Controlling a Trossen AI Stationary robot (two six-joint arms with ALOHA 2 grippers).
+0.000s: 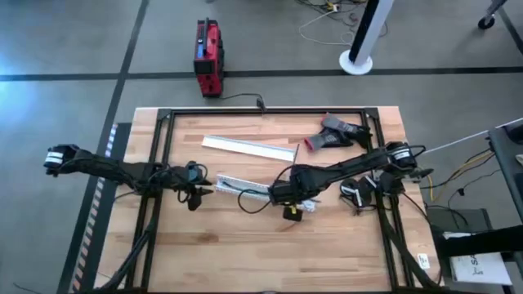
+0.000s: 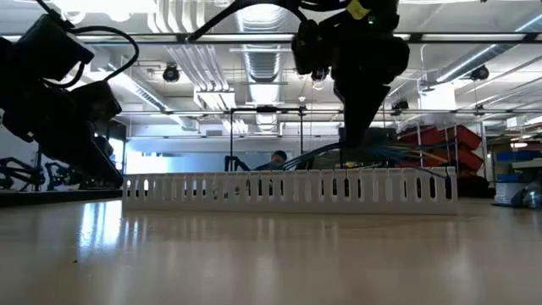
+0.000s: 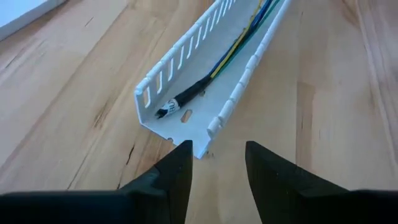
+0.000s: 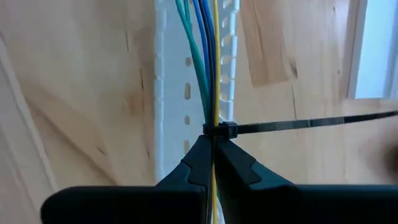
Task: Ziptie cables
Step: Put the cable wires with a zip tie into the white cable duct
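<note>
Wooden table [image 1: 245, 237], white channel [image 3: 205, 93], ceiling lights [image 2: 254, 17] behind

Smooth pale wood table [image 3: 74, 112], matt white plastic channel [image 3: 186, 68], black plastic ziptie [image 4: 298, 124].

I see a grey floor [image 1: 73, 49] crossed by dark lines, a red case [image 1: 207, 57] beyond the wooden table [image 1: 245, 245], a white stand base [image 1: 356, 62], ceiling ducts [image 2: 262, 63], red bins [image 2: 445, 140].
</note>
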